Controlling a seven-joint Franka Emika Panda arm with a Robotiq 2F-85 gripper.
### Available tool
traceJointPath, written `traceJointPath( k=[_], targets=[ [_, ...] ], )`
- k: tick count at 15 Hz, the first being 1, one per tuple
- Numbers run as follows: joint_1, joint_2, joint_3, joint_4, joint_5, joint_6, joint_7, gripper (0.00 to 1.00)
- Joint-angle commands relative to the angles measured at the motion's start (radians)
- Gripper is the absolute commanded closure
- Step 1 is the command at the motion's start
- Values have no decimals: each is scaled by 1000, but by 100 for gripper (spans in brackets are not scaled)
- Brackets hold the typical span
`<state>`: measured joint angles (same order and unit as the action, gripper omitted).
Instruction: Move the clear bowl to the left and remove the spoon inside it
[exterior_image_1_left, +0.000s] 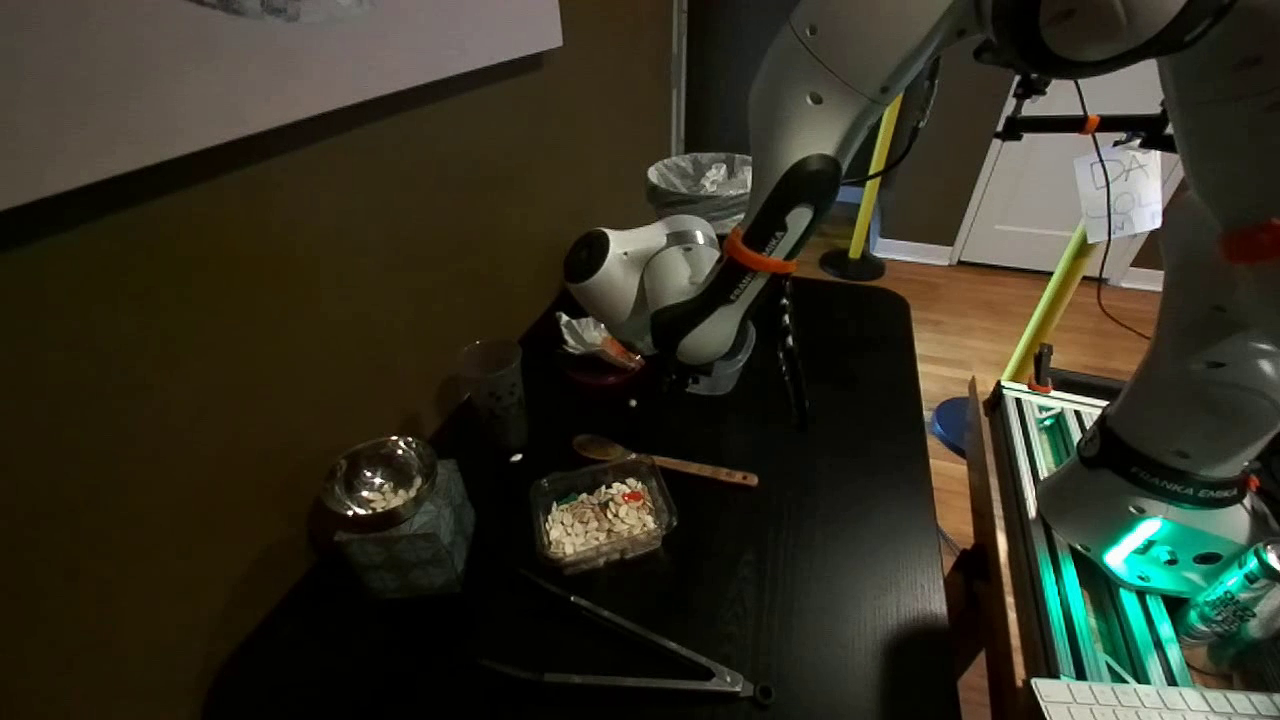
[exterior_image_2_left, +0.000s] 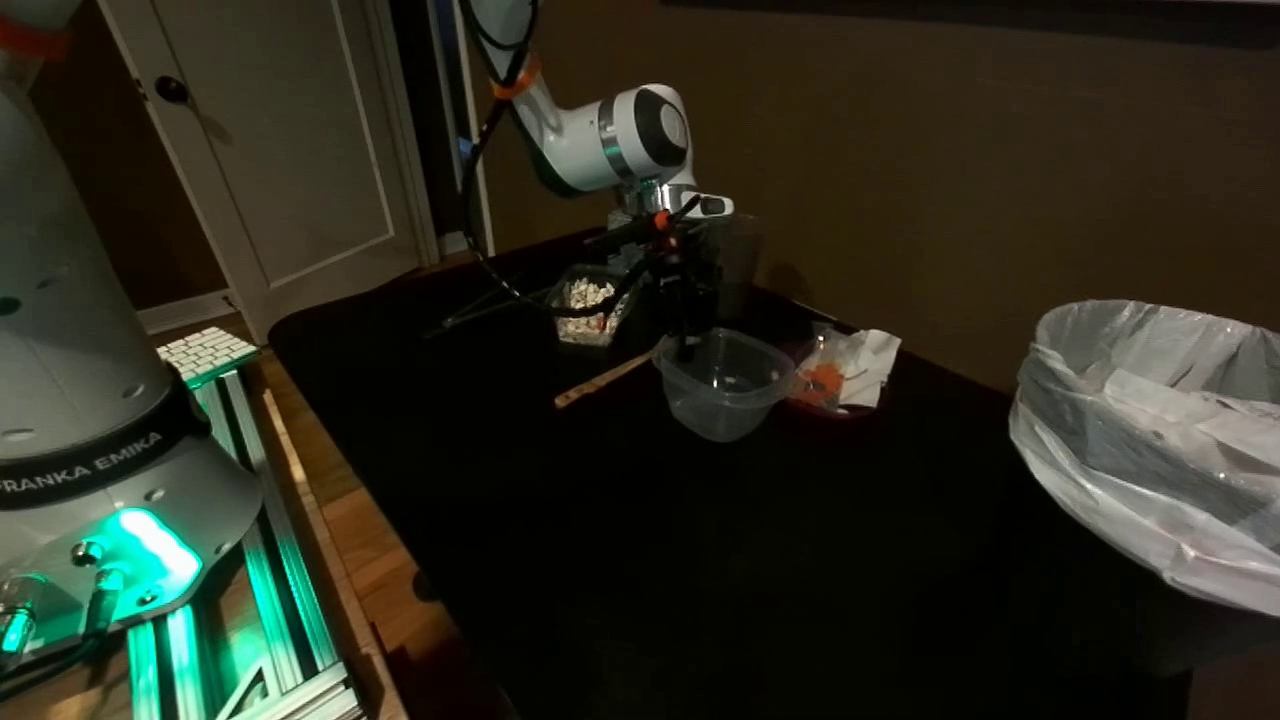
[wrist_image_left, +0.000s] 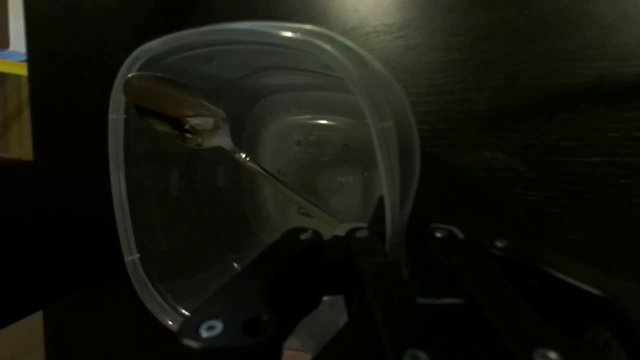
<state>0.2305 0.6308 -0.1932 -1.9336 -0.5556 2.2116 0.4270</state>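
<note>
The clear bowl is a squarish see-through plastic container. It stands near the middle of the table in an exterior view (exterior_image_2_left: 725, 408), partly behind the arm in an exterior view (exterior_image_1_left: 725, 372), and large in the wrist view (wrist_image_left: 118, 165). A metal spoon (wrist_image_left: 172, 105) lies in it, head leaning on the wall away from my gripper, handle running down toward my fingers; the handle end is hidden. My gripper (wrist_image_left: 397, 222) is shut on the bowl's rim, one finger inside and one outside. It also shows dark in an exterior view (exterior_image_2_left: 690, 338). I cannot tell if the bowl is lifted.
A wooden spoon (exterior_image_1_left: 705, 470) and seed tray (exterior_image_1_left: 620, 553) lie nearby. A dark red bowl (exterior_image_2_left: 835, 413) with wrappers stands close beside the clear bowl. Tall cup (exterior_image_1_left: 495, 390), metal bowl on a block (exterior_image_1_left: 345, 500), tongs (exterior_image_1_left: 640, 684) and bagged bin (exterior_image_2_left: 1080, 480) are around.
</note>
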Motion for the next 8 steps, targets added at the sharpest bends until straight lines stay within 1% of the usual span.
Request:
traceJointPath(
  k=[1,3,5,8],
  targets=[
    [19,-21,-26,-34,-150,6,13,98],
    [-8,-9,-10,-33,-194,36,6,98],
    [-31,-9,5,-42,-211,84,23,98],
    [-56,-29,22,-86,-195,217,29,98]
  ],
)
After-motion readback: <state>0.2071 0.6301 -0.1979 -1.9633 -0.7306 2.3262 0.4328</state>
